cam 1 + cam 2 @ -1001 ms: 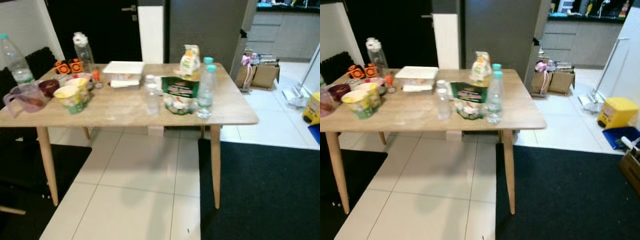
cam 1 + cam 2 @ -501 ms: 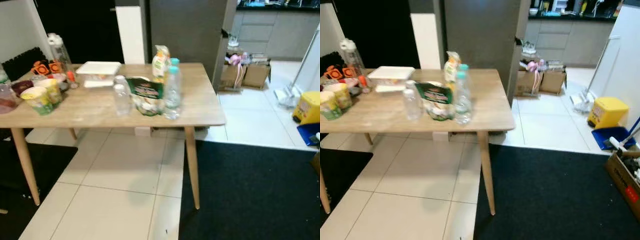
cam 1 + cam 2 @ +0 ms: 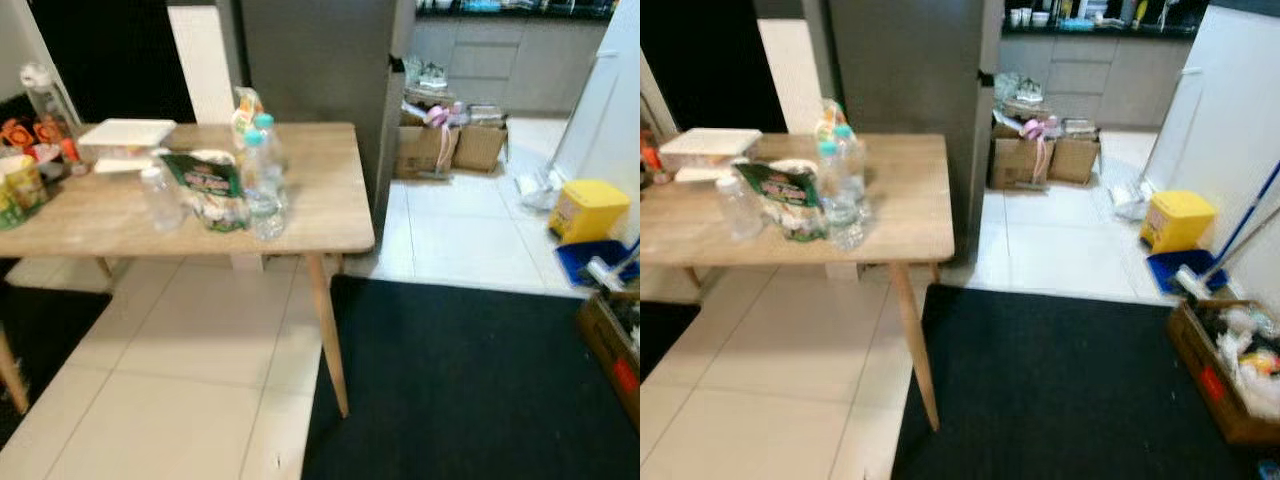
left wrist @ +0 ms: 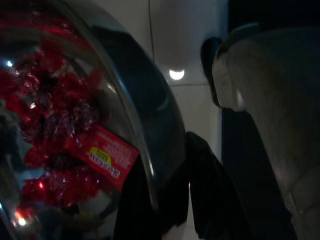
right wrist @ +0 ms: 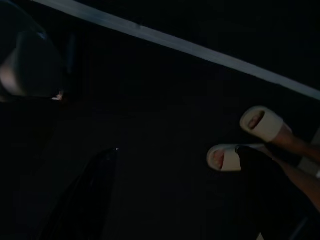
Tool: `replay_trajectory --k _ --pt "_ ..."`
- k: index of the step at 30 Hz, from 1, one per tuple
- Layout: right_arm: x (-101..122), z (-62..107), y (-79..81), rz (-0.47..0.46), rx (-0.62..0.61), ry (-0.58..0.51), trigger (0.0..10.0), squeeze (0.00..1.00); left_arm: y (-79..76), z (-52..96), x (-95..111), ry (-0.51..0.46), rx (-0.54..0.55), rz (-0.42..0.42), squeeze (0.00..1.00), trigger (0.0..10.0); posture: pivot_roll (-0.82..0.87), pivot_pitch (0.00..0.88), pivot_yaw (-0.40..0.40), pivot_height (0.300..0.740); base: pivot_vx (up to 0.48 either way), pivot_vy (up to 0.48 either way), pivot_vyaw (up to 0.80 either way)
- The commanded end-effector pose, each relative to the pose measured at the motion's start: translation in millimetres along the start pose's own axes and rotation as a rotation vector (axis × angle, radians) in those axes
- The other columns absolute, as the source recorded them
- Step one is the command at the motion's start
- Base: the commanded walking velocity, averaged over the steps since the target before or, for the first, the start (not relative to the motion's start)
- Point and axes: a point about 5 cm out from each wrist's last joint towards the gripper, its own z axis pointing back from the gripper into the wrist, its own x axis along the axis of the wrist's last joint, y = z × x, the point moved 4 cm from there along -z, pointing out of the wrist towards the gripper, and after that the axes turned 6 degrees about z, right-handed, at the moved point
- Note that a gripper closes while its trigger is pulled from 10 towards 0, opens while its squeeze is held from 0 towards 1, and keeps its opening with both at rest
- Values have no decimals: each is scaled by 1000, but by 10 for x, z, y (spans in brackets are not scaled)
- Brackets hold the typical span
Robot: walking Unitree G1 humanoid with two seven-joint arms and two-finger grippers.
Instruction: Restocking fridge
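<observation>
1. On the wooden bench (image 3: pixel 120 215), at the left, stand a white box (image 3: pixel 124 133), a green bag (image 3: pixel 205 185) and water bottles (image 3: pixel 262 180).
2. Behind it is the grey fridge (image 3: pixel 305 60).
3. Cardboard boxes (image 3: pixel 450 148) and a yellow bin (image 3: pixel 588 210) are on the tiled floor.
4. The left gripper (image 4: pixel 187 200) is beside a metal bowl of red sweets (image 4: pixel 65 145); I cannot tell how its jaws stand.
5. The right wrist view is dark; a person's slippers (image 5: pixel 245 140) show, jaws unclear.

Left gripper (image 4: pixel 165 200) fingers clasp something metal and rounded — right gripper (image 5: pixel 175 200) hangs low, fingers apart.
</observation>
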Motion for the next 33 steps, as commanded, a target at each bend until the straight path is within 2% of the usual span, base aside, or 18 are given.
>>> replay_trajectory --k 1,8,17,33 --pt "47 -2 28 11 10 -14 10000 0 -64 -3 -9 0 -20 -7 0 10000 -93 0 24 740 0 -480 0" --pt "18 1 148 12 30 -9 10000 0 -17 -3 39 -7 -20 -53 0 10000 -84 0 44 740 0 -480 0" --pt "5 3 199 19 43 -7 10000 0 99 7 56 -11 2 -46 0 10000 -79 0 47 740 0 -480 0" --pt "9 7 287 16 60 -8 10000 0 80 12 -19 6 -5 -49 0 10000 -73 0 54 740 0 -480 0"
